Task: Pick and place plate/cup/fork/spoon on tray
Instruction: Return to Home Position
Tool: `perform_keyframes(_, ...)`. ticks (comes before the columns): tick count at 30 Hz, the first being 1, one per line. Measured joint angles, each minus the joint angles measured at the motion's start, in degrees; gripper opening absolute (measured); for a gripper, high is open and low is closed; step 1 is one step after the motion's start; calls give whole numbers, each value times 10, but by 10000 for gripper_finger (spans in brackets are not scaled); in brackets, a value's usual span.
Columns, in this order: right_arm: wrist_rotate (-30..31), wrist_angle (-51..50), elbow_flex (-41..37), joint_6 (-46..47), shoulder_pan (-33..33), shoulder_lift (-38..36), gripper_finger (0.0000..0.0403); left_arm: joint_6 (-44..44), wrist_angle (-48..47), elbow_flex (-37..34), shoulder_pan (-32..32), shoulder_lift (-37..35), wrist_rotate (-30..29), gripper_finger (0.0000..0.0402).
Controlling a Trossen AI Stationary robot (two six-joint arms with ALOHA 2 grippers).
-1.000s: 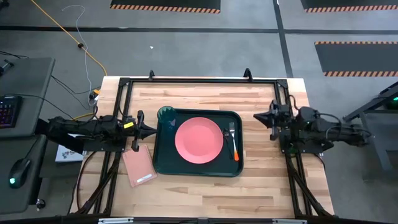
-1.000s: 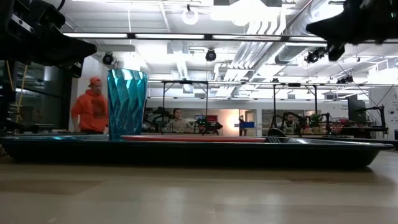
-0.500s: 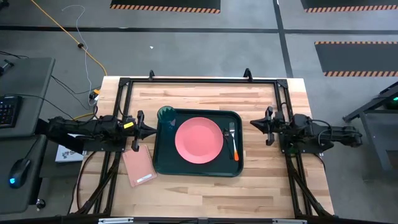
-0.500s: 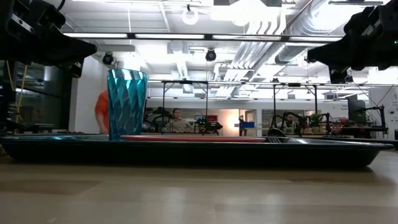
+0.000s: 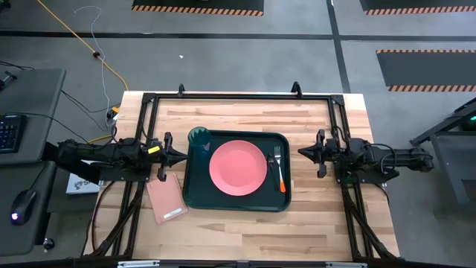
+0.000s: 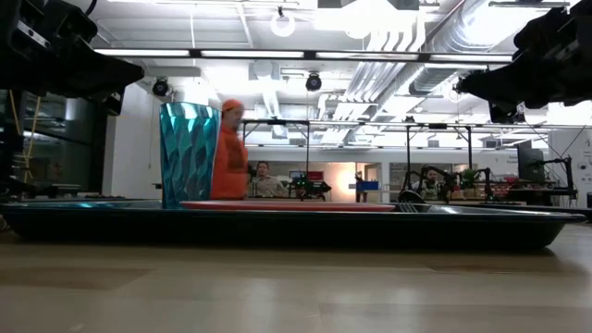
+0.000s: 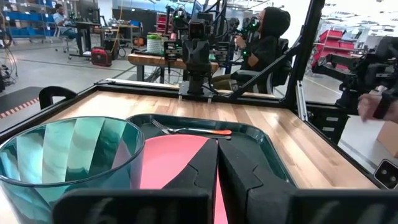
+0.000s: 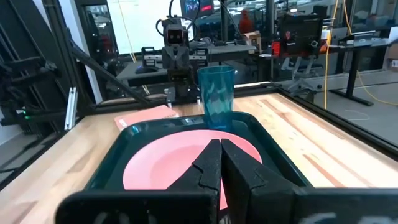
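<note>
High view: tray [image 5: 195, 195] is sitting mid-table w/ plate [image 5: 237, 168] at its centre, cup [image 5: 198, 135] in the far-left corner, fork [image 5: 279, 168] lying along the right side next to the plate. Spoon is showing dark between plate and fork, so I'm judging 4 of 4 items placed. Left gripper [image 5: 182, 156] is hovering just off the tray's left edge, right gripper [image 5: 303, 151] just off its right edge. A pink pad [image 5: 166, 197] is lying beside the tray.

Low view: cup [image 6: 190, 154] is standing upright on the tray [image 6: 277, 226]; plate [image 6: 287, 205] is showing as a thin edge only. A person in orange is passing behind.

Left wrist view: fingers [image 7: 200, 175] are pressed together, holding nothing; cup [image 7: 68, 155] is sitting close, partly cut off.

Right wrist view: fingers [image 8: 211, 163] are closed too, empty, blocking part of the plate [image 8: 163, 163]. Fork isn't visible here, and no spoon either.
</note>
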Motion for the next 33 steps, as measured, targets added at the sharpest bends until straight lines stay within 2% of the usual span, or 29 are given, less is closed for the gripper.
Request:
perform_keyframes(6,1,0,0,-3,0,0,0,0,0,0,0,0,0,5)
perform_keyframes(16,0,0,0,74,0,0,0,0,0,0,0,0,0,5)
perform_keyframes(33,1,0,0,74,0,0,0,0,0,0,0,0,0,5)
